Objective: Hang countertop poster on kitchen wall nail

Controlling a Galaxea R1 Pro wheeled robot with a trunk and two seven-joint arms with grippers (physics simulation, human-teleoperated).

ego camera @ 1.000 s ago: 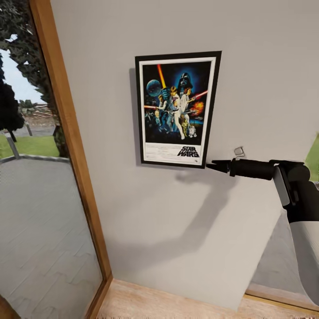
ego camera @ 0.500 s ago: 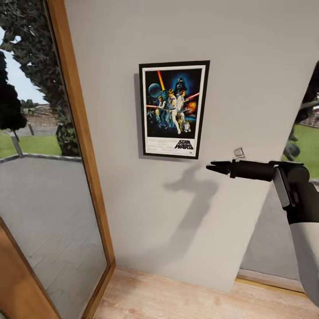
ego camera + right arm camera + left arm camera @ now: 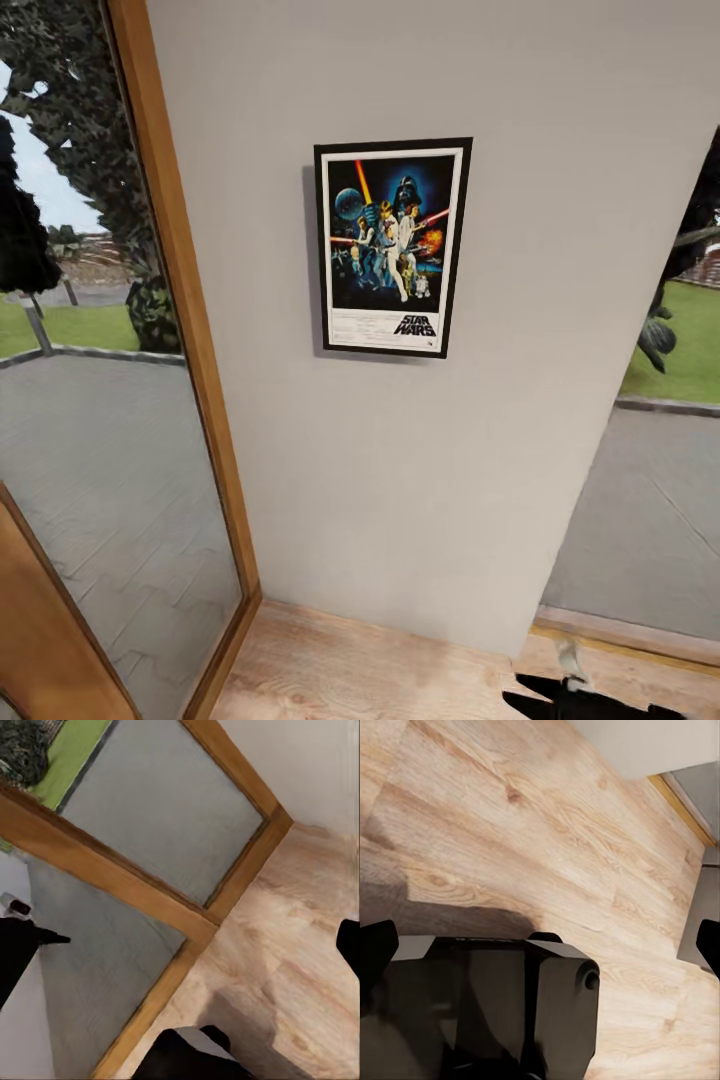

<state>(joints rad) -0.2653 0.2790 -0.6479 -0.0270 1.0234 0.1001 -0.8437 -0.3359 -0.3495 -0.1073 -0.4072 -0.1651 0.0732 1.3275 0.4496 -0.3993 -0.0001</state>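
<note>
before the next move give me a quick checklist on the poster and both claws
1. Poster up on the wall: ok, it sits flat and upright.
2. Poster free of any claw: ok, nothing touches it in the head view.
3. Left claw empty: ok, tips wide apart over the wooden floor.
4. Right claw empty: ok, tips spread, nothing between them.
5. Nail carrying the poster: cannot tell, it is hidden behind the frame.
6. Window frame beside the poster apart from it: ok.
</note>
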